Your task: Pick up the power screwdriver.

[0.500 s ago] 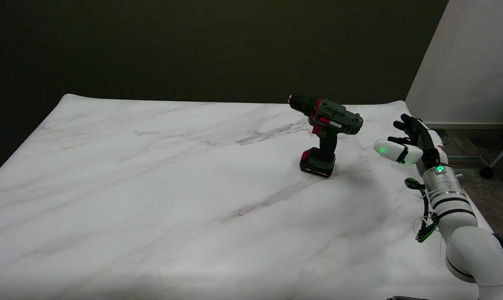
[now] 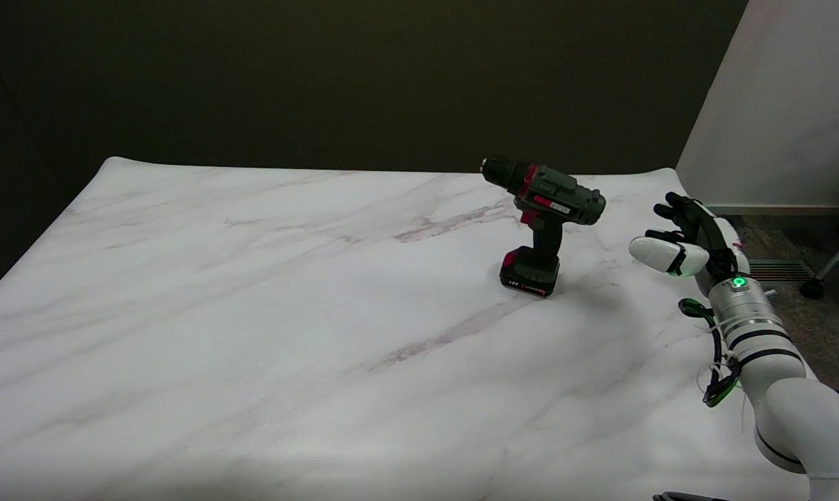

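the drill [image 2: 543, 221] stands upright on its battery base on the marble table [image 2: 252, 313], nose pointing left and away. the right hand [image 2: 687, 240] hovers apart to its right, seemingly empty with fingers spread, facing the handle.

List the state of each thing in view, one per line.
power screwdriver: upright on its battery base, chuck pointing to the picture's left, untouched.
right robot hand: empty, fingers apart, off to the right of the screwdriver with a clear gap.
marble table: bears the screwdriver.
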### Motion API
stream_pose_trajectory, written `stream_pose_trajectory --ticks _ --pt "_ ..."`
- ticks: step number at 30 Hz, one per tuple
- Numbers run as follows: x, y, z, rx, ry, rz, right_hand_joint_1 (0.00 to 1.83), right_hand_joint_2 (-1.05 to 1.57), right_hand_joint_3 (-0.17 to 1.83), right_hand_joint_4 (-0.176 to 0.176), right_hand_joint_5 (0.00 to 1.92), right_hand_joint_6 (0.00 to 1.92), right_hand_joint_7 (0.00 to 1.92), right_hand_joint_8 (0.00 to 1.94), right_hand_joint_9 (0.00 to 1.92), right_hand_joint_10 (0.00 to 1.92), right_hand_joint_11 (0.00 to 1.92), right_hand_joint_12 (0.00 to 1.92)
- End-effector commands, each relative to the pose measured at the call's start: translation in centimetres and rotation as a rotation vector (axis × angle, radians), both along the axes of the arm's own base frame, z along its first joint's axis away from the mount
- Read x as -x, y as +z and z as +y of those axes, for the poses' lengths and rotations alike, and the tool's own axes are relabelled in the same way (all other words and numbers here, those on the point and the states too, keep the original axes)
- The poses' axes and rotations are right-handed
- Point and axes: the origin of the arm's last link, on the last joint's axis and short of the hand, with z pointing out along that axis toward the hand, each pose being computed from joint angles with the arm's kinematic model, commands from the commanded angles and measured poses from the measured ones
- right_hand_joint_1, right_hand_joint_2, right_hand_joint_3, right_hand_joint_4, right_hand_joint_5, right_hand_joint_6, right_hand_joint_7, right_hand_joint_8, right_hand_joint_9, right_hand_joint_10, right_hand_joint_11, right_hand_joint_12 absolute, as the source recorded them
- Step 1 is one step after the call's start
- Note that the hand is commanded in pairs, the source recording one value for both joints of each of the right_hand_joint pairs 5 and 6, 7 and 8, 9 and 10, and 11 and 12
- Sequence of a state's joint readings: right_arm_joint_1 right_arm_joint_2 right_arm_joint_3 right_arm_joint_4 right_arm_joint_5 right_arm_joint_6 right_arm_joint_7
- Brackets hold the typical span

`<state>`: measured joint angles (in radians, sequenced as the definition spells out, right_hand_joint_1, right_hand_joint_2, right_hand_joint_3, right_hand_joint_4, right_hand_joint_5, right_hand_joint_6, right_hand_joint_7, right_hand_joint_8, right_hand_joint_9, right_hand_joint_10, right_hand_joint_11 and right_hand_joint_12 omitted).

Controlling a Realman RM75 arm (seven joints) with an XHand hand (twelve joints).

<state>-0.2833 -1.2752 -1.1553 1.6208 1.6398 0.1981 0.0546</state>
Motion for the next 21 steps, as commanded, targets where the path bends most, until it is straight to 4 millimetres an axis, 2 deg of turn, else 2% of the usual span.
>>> stream_pose_trajectory --ticks 1,12,21 --pt "1.5 -2.1 -2.4 -0.114 -0.002 -0.11 0.99 -0.45 0.47 -0.156 0.29 0.29 0.34 0.34 0.13 0.13 0.49 0.49" --pt "2.8 -2.4 -6.7 -0.16 -0.041 -0.111 1.0 -0.47 0.48 -0.161 0.28 0.28 0.33 0.33 0.13 0.13 0.44 0.44" --pt "3.1 -3.4 -8.8 -0.178 -0.053 -0.096 1.0 -0.5 0.48 -0.149 0.28 0.28 0.31 0.31 0.11 0.11 0.36 0.36"
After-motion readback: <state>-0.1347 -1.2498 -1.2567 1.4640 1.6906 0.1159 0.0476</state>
